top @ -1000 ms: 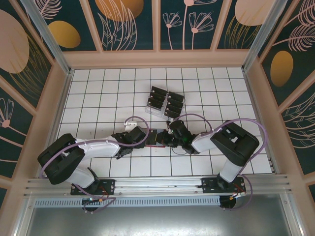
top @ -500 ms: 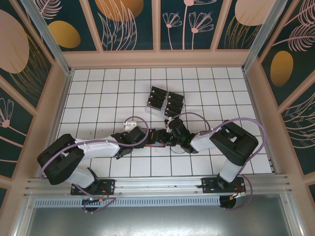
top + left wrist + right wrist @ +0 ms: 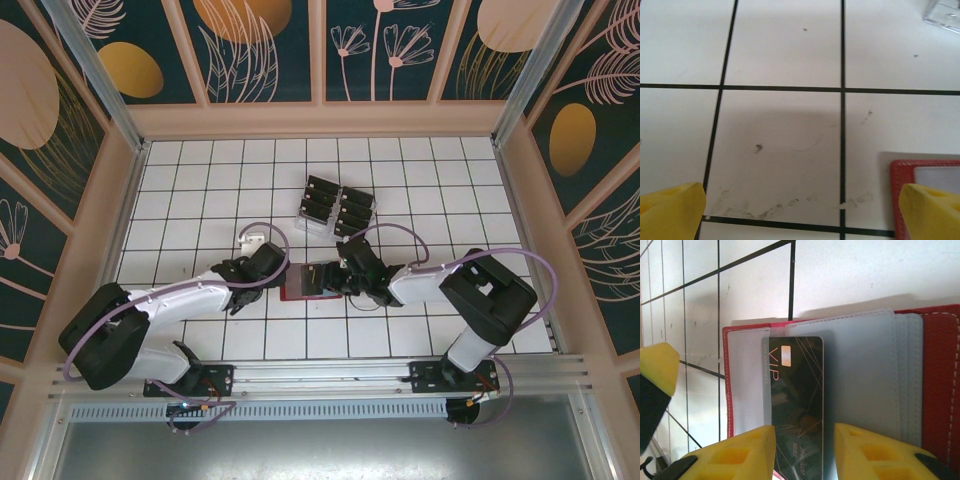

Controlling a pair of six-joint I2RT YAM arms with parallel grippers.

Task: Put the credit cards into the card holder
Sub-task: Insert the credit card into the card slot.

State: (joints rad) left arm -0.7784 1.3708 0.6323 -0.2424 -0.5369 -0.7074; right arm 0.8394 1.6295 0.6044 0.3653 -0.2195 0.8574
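Jaws parted, the right gripper (image 3: 804, 455) straddles the near end of a black VIP credit card (image 3: 796, 390) lying in the clear pockets (image 3: 865, 380) of the open red card holder (image 3: 940, 390) on the tiled surface (image 3: 850, 275). The left gripper (image 3: 800, 212), open and empty, hovers beside the holder's corner. Seating the card likely calls for a straight push along the pocket while the holder is steadied.

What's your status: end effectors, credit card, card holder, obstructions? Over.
Left end effector open, empty. Right end effector open, astride credit card on open card holder. Nothing obstructing.
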